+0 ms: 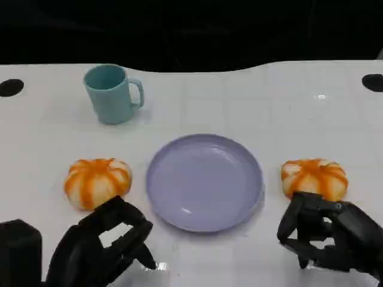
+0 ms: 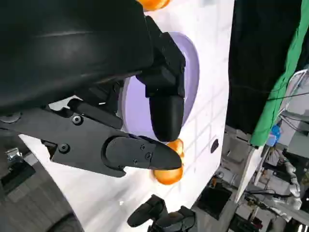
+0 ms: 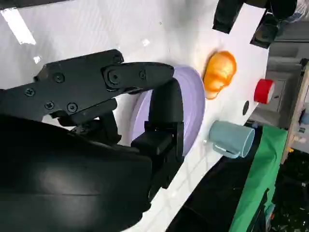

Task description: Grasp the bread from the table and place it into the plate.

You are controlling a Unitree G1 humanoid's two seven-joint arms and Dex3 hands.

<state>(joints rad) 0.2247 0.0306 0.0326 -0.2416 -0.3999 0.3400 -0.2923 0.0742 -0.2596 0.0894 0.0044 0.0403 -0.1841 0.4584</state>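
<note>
Left hand [image 1: 102, 245] is held near the left roll [image 1: 97, 182], fingers nearly closed, nothing gripped | right hand [image 1: 329, 233] is held just near of the right roll [image 1: 315, 177], fingers nearly closed, empty | plate [image 1: 205, 181] is set between both rolls | mug [image 1: 112, 94] is placed far left.

right bread [image 1: 314, 177] near edge hidden behind right hand [image 1: 328, 233], left hand [image 1: 99, 245] cut off by frame bottom
</note>
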